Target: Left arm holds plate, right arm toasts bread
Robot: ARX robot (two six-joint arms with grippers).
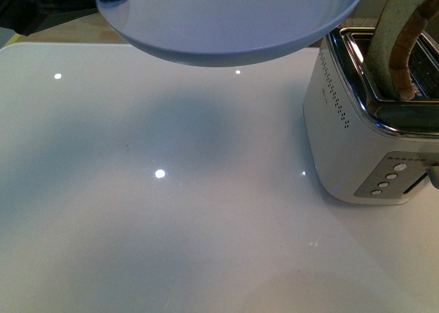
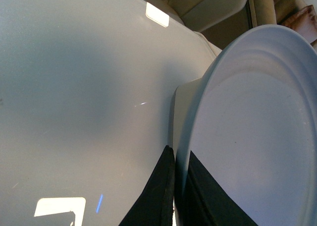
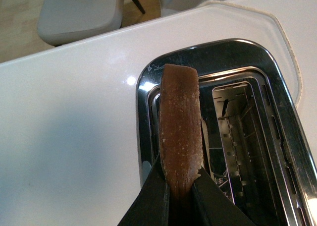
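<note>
- The bread (image 3: pixel 181 132) stands on edge, crust towards the wrist camera, over one slot of the toaster (image 1: pixel 343 141); in the front view its lower end seems to dip just below the chrome rim, while most of the slice rises clear above it
- The right gripper (image 3: pixel 179 180) is clamped on the slice, one dark finger on each flat face near its upper end
- The second slot (image 3: pixel 242 137) beside it lies empty, with its wire guides showing
- Judgement: the step in hand is lifting the slice out of its slot, and the task is not yet done, since the bread is not yet on the plate
- To do it well, hold the slice parallel to the slot's long sides and bring it straight up, so that the crust does not catch the chrome lip or the guide wires
- The slice looks slightly bowed in the front view, so a slow rise and a steady hold, until it is clear of the guides, should stop it tipping against the rim
- The fingers need to stay closed and lift straight up, or the slice may slide back in
- The plate (image 1: pixel 233 25) hangs in the air above the table (image 1: pixel 137 189), to the left of the toaster and apart from it, throwing a soft shadow on the white top
- The left gripper (image 2: pixel 179 159) is closed on the plate's rim, one dark finger on each side
- The plate is best kept level and clear of the toaster while the right arm works
</note>
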